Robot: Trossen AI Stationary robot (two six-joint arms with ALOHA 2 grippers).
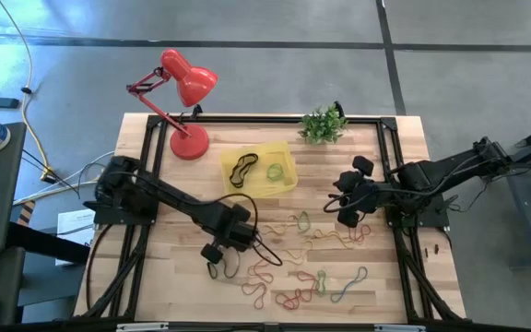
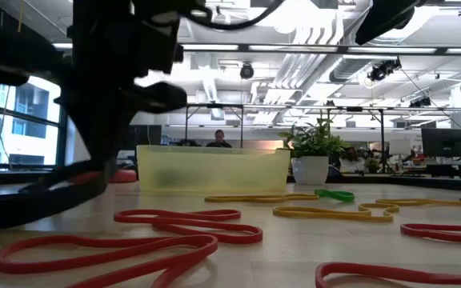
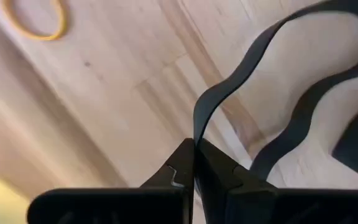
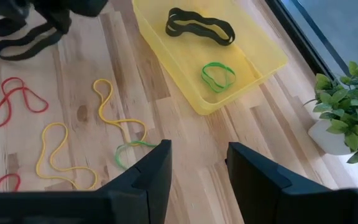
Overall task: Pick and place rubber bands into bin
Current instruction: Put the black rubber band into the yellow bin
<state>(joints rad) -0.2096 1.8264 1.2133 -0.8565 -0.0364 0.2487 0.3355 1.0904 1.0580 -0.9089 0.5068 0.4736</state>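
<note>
- Left gripper (image 3: pixel 194 171) of ours is low over the table, jaws pinched on a black band (image 3: pixel 278 74).
- Right gripper (image 4: pixel 197 165) hovers part open, holding nothing.
- Bin (image 1: pixel 284 189) sits between them, two bands inside.

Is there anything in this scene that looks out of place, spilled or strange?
Nothing looks damaged. Many rubber bands lie scattered loose on the table, as the task expects; only a black band and a green band lie in the bin. The left gripper pinches another black rubber band; the right gripper hangs open.
</note>
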